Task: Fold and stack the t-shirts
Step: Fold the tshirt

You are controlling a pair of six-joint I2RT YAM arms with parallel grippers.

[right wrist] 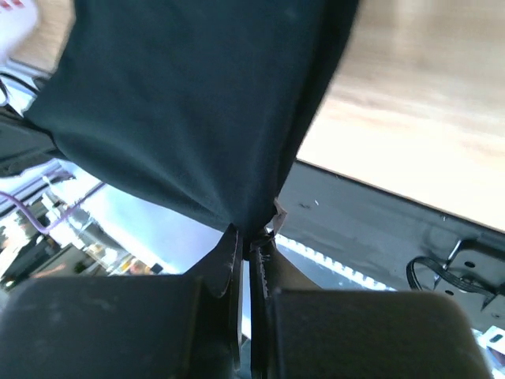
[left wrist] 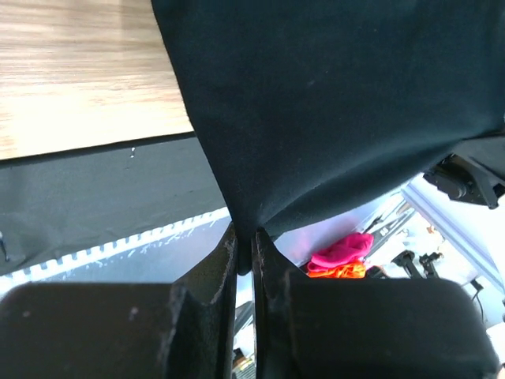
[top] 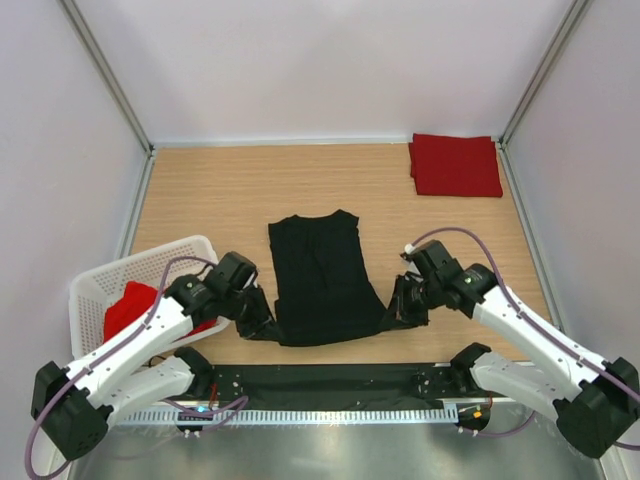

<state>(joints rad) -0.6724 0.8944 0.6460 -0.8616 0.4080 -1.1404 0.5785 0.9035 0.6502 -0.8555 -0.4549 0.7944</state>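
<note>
At near edge of counter (top: 220,190), L pincer (left wrist: 245,241) & R pincer (right wrist: 251,237) each clamp shut on a black t-shirt (top: 320,275) corner, mid-fold. One red t-shirt (top: 455,165) lies folded far right. Second red t-shirt (top: 128,305) sits unfolded in basket (top: 95,285).

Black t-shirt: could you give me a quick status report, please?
Left claw, right claw shut on black t-shirt, near corners. Shirt's far end on table, near end held up. Folded red t-shirt far right; basket left, clear of it.

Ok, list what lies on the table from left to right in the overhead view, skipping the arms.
White plastic lattice basket → plain black cotton t-shirt → folded bright red t-shirt.
</note>
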